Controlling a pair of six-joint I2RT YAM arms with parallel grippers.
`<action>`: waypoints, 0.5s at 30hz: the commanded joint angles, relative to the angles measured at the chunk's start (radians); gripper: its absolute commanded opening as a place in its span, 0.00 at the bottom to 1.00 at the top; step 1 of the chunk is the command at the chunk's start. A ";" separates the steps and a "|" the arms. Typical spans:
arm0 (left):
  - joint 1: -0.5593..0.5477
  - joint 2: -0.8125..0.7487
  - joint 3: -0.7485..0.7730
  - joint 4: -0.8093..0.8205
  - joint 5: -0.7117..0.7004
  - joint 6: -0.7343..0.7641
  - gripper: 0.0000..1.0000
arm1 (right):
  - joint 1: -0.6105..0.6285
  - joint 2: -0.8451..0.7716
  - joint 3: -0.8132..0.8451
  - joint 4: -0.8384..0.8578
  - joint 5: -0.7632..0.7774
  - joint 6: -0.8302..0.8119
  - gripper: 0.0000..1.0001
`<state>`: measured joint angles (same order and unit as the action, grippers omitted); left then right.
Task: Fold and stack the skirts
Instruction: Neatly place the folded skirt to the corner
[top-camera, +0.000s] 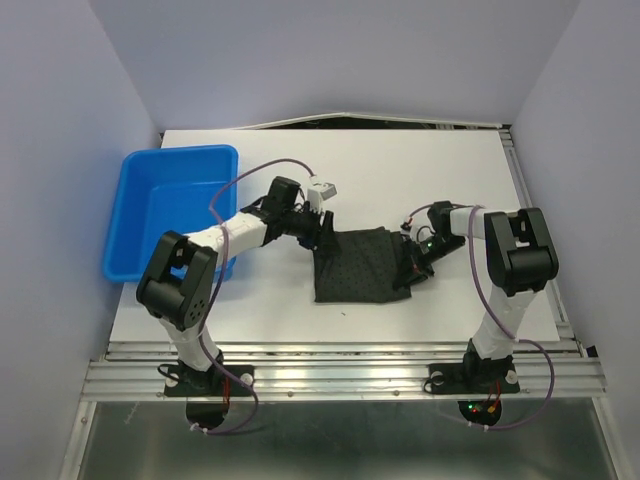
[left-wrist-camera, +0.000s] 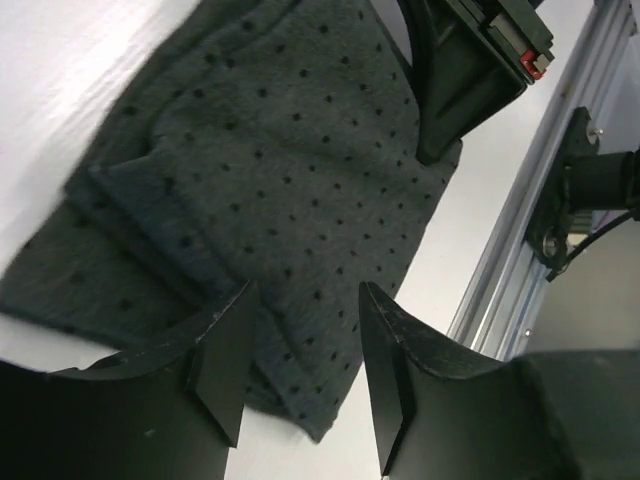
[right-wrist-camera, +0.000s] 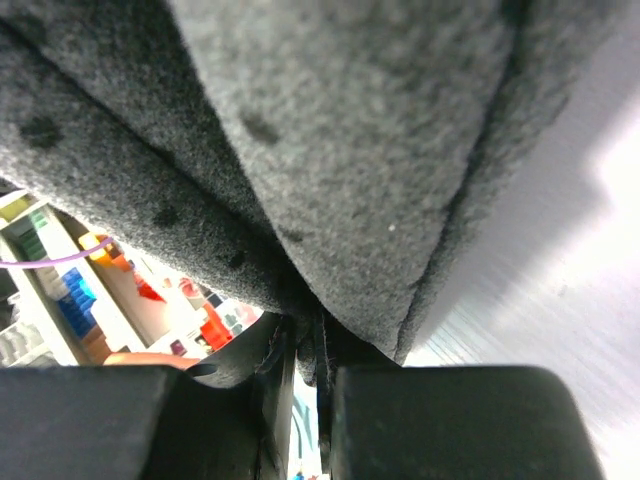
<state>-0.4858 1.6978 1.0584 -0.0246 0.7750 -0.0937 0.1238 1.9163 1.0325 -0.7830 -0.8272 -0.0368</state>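
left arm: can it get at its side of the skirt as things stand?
Likely yes. The left gripper is open right over the skirt near its edge, with nothing between. The right gripper, shut on the opposite edge, stands clear.

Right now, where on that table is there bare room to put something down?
Bare table lies behind the skirt, from the blue tub to the right edge, and along the near edge. The middle is crowded: left gripper and right gripper flank the skirt.

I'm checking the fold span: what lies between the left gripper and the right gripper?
Only the skirt fills that stretch, reaching from the left gripper to the right gripper; the top external view shows it.
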 joint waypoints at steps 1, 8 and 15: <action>-0.028 0.104 0.014 0.127 0.034 -0.135 0.51 | -0.006 0.032 -0.003 0.051 0.066 -0.020 0.01; 0.053 0.299 0.081 0.028 -0.161 -0.083 0.45 | -0.045 0.055 -0.002 0.042 0.125 -0.005 0.01; 0.046 0.261 0.115 -0.021 -0.197 -0.014 0.43 | -0.070 0.041 0.043 0.019 0.155 -0.020 0.06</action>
<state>-0.4519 1.9701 1.1561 0.0154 0.7498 -0.2028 0.0742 1.9419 1.0336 -0.7849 -0.8268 -0.0177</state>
